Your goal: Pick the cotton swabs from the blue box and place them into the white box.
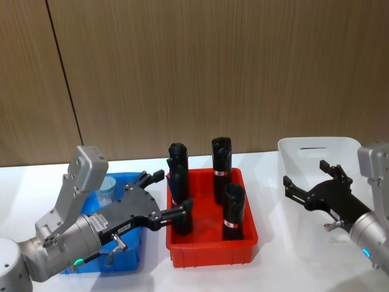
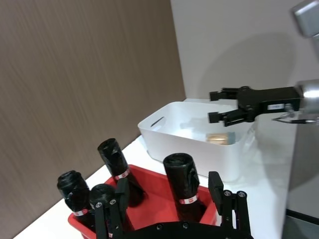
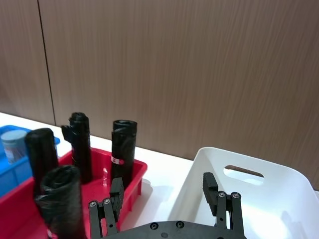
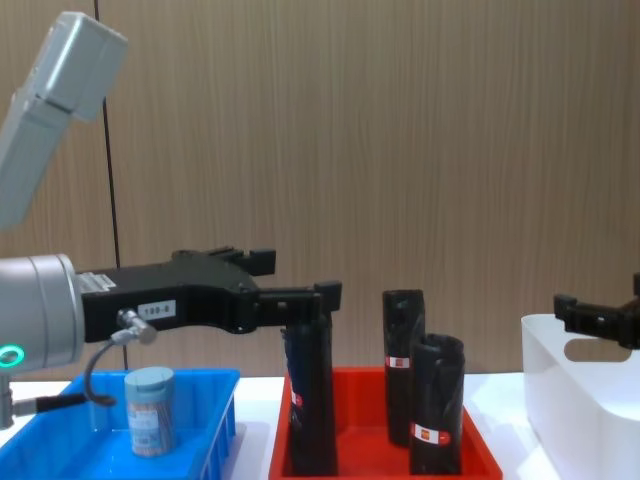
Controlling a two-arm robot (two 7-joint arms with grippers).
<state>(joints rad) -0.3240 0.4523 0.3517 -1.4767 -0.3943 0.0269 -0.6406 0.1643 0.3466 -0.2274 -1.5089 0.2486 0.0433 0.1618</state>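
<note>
At table's left, 9 o'clock of red bin [image 1: 213, 254]: blue box [image 1: 135, 252], one jar of cotton swabs [image 1: 107, 188] upright near its 12 o'clock wall. Left gripper [image 1: 173, 193] over blue box's 3 o'clock rim, fingers spread wide, nothing held; one fingertip just beside top of front-left black roll [image 4: 312, 400]. Red bin: black roll count four, all upright. At 3 o'clock: white box [image 1: 313, 142]; right gripper [image 1: 304, 175] above it, fingers wide apart, empty. Small tan item [image 2: 219, 138] on white box floor, too small to name.
</note>
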